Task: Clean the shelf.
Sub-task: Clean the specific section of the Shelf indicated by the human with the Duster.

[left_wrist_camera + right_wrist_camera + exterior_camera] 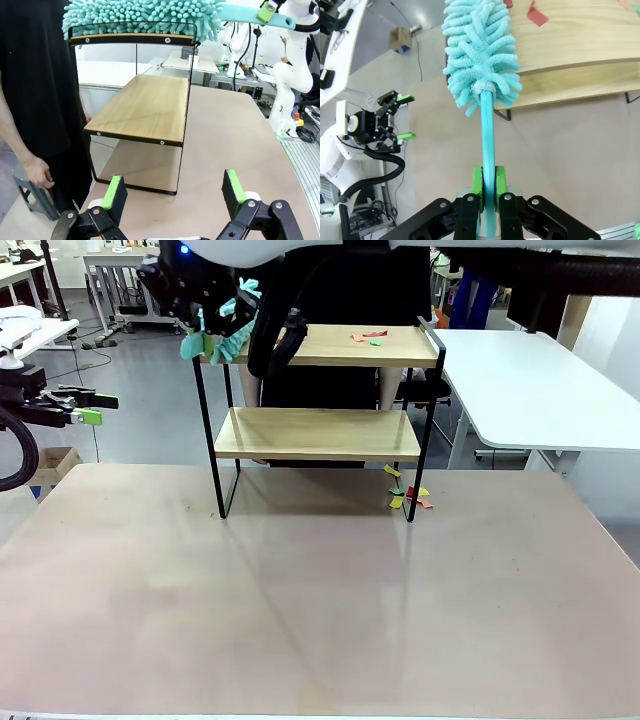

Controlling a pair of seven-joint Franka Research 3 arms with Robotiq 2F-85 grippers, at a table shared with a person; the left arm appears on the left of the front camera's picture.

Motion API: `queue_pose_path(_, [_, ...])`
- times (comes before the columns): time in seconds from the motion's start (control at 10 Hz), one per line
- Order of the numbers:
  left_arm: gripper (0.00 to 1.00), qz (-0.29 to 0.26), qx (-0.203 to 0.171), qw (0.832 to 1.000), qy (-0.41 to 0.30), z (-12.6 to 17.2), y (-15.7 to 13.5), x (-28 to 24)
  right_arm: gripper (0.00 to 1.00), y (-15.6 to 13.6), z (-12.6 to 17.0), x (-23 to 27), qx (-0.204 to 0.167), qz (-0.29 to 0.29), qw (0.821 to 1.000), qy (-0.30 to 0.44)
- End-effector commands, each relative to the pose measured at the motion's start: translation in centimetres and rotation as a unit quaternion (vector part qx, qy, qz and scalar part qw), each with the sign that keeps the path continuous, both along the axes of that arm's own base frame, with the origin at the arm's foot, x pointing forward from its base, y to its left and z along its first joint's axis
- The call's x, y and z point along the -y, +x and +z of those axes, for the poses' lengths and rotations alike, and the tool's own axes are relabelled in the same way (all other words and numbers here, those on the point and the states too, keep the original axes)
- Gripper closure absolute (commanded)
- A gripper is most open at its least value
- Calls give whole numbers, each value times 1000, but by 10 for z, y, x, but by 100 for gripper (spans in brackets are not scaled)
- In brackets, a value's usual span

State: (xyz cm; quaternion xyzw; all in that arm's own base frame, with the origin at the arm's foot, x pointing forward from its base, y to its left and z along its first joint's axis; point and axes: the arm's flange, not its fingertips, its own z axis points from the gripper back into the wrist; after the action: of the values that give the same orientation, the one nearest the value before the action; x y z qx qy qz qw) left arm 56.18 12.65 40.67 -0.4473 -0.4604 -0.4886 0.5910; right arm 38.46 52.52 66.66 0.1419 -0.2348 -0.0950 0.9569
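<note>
The shelf (320, 430) stands at the far side of the table (300, 620), with a person (35, 75) in black close behind. The head of a teal duster (477, 55) is at the left end of the top board. Paper scraps (368, 337) lie at its right end and on the table by the right leg. The right gripper (488, 179), raised, is clamped on the duster handle. The left gripper (175, 187) hangs wide open, empty.

The shelf (315, 432) had pale, lightly grained wooden boards in a thin black frame. It stood on a table (300, 620) of flat pinkish beige, with little paper scraps (405, 495) beside it in red, orange, yellow and green. The microfibre duster (477, 55) was turquoise all over, fronds and handle alike. The left gripper (173, 192) and the right gripper (488, 176) were black with bright green pads, the person's top (35, 75) was plain black, and the neighbouring table (530, 390) was white.
</note>
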Motion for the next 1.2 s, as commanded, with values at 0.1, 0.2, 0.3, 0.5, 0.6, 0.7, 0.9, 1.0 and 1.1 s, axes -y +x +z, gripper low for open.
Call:
queue_pose_path(0.1, [0, 0, 5, 1000, 0, 3, -1, 1, 87, 8, 12, 51, -28, 15, 999, -38])
queue_pose_path(0.2, [0, 0, 5, 1000, 0, 3, -1, 1, 87, 13, 15, 65, -36, 13, 998, -44])
queue_pose_path(0.3, [0, 0, 5, 1000, 0, 3, -1, 1, 87, 17, 16, 80, -39, 8, 998, -56])
queue_pose_path(0.5, [0, 0, 5, 1000, 0, 3, -1, 1, 87, 27, 14, 110, -51, -7, 995, -90])
queue_pose_path(0.6, [0, 0, 5, 1000, 0, 3, -1, 1, 87, 29, 12, 122, -52, -16, 993, -103])
queue_pose_path(0.7, [0, 0, 5, 1000, 0, 3, -1, 1, 87, 29, 13, 134, -49, -27, 991, -117])
queue_pose_path(0.9, [0, 0, 5, 1000, 0, 3, -1, 1, 87, 30, 11, 159, -59, -43, 988, -136])
queue_pose_path(1.0, [0, 0, 5, 1000, 0, 3, -1, 1, 87, 34, 9, 175, -67, -53, 987, -139])
queue_pose_path(1.1, [0, 0, 5, 1000, 0, 3, -1, 1, 87, 36, 6, 189, -74, -59, 985, -146])
